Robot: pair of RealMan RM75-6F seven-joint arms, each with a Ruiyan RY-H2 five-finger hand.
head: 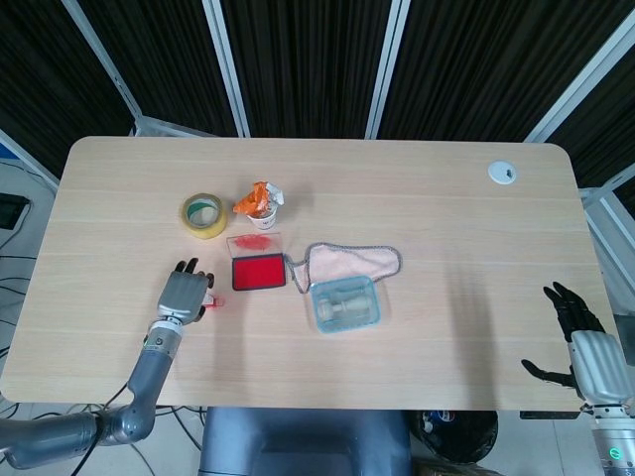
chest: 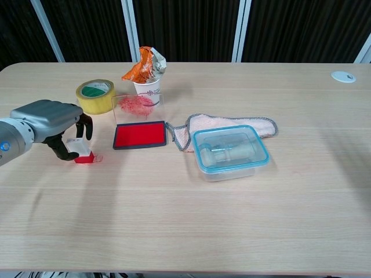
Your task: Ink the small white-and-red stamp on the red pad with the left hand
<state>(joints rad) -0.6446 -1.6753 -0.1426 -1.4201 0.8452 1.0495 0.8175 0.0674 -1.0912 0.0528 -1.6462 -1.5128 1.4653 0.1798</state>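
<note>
The small white-and-red stamp (chest: 82, 151) stands on the table left of the red ink pad (chest: 139, 134). My left hand (chest: 53, 120) is lowered over the stamp, thumb at its left side and fingers curled down behind it; the stamp still rests on the table. In the head view the left hand (head: 185, 294) covers most of the stamp (head: 209, 299), with the pad (head: 258, 272) just to its right. My right hand (head: 583, 342) hangs off the table's right front corner with its fingers spread, holding nothing.
A yellow tape roll (chest: 95, 96) and a paper cup with an orange wrapper (chest: 147, 74) stand behind the pad. A clear lid smeared red (chest: 136, 106) leans at the pad's back. A pink cloth (chest: 226, 124) and a blue-rimmed clear box (chest: 230, 152) lie to the right.
</note>
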